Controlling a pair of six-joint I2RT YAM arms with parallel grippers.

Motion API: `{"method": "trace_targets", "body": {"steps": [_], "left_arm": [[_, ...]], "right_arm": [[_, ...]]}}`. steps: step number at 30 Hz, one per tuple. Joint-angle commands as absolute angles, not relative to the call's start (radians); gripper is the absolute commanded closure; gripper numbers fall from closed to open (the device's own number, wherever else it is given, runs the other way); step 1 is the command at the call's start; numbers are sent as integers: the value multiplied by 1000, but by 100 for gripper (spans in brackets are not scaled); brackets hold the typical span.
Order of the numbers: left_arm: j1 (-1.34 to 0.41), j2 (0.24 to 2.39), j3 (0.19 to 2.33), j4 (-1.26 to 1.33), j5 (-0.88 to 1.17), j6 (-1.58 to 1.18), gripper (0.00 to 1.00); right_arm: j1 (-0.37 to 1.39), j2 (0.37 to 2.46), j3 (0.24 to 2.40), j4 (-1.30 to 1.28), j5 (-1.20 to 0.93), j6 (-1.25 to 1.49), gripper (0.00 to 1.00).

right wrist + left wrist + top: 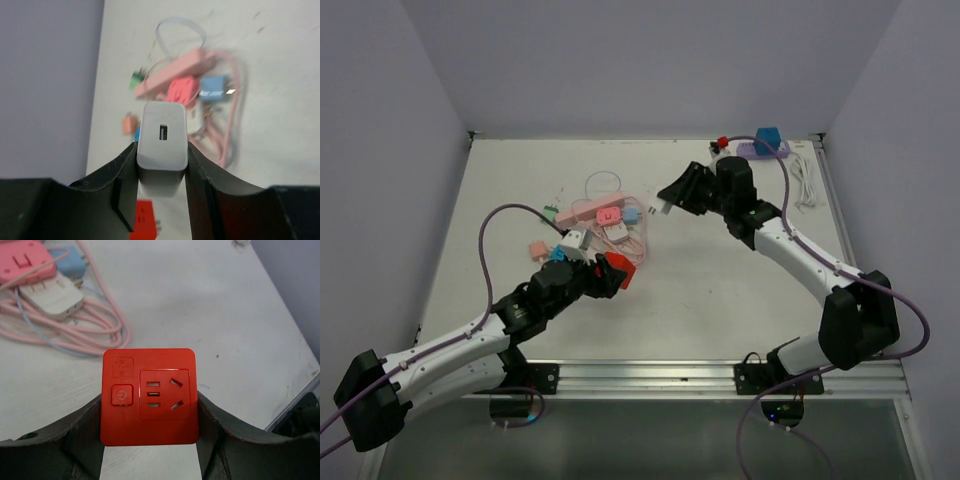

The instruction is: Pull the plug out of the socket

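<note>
Red socket (149, 396), lower centre of the left wrist view, sits clamped in the left gripper (612, 270). Farther up the top view, right of centre, the right gripper (670, 198) clamps the white plug (161, 132), well apart from the socket.

Tally from my console: one red socket cube (149, 396), one white USB charger (162, 142). Strips: two, namely one pink power strip (600, 207) and one purple power strip (763, 150). Small adapters (631, 214) in the pile: at least six; overlap blurs my count. One pink cable (107, 315), one white cable (805, 182), one blue cube adapter (768, 135).
</note>
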State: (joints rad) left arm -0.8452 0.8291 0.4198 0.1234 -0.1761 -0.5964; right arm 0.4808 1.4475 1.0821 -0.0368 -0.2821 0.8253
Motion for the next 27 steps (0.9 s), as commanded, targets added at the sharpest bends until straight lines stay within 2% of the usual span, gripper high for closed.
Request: {"method": "trace_targets", "body": {"steps": [1, 7, 13, 19, 27], "left_arm": [[-844, 799, 420, -58, -221, -681, 100], [-842, 766, 440, -110, -274, -709, 100], [-838, 788, 479, -163, -356, -678, 100], [-789, 827, 485, -178, -353, -664, 100], [-683, 870, 471, -150, -305, -621, 100]], "right_arm": [[428, 1451, 1149, 75, -14, 742, 100], [426, 1497, 1180, 80, -37, 761, 100], [425, 1540, 1088, 37, -170, 749, 100], [428, 1643, 965, 52, -383, 709, 100], [449, 1796, 922, 109, -483, 686, 100]]}}
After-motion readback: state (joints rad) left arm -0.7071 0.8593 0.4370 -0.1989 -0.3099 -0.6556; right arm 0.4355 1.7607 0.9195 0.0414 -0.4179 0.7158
